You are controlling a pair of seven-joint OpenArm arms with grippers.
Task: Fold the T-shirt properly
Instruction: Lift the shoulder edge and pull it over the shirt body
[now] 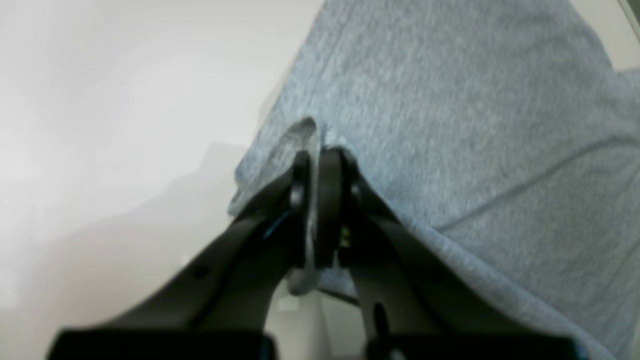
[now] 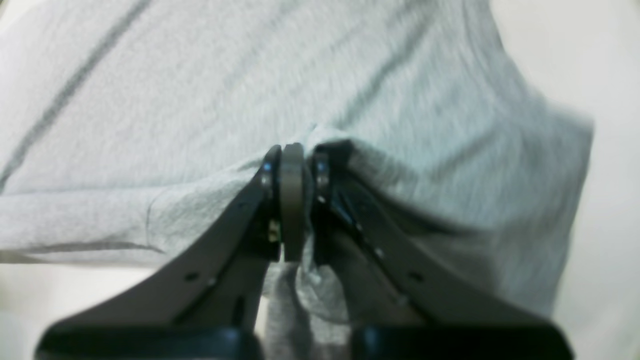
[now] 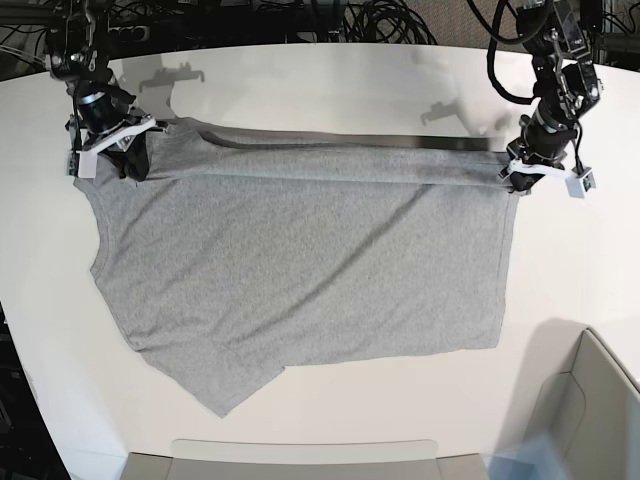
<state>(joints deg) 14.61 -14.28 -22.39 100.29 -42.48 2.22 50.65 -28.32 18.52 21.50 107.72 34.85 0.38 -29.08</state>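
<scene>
The heather-grey T-shirt lies spread, plain side up, on the white table. Its far edge is pulled into a taut folded band between the two grippers. My left gripper is at the right end of that band, and in the left wrist view it is shut on a pinch of the T-shirt. My right gripper is at the left end, shut on a bunched edge of the T-shirt in its own wrist view. One corner of cloth sticks out toward the near left.
Black cables run along the table's far edge. A grey bin stands at the near right, and a second grey rim lies along the near edge. Bare white table surrounds the shirt on all sides.
</scene>
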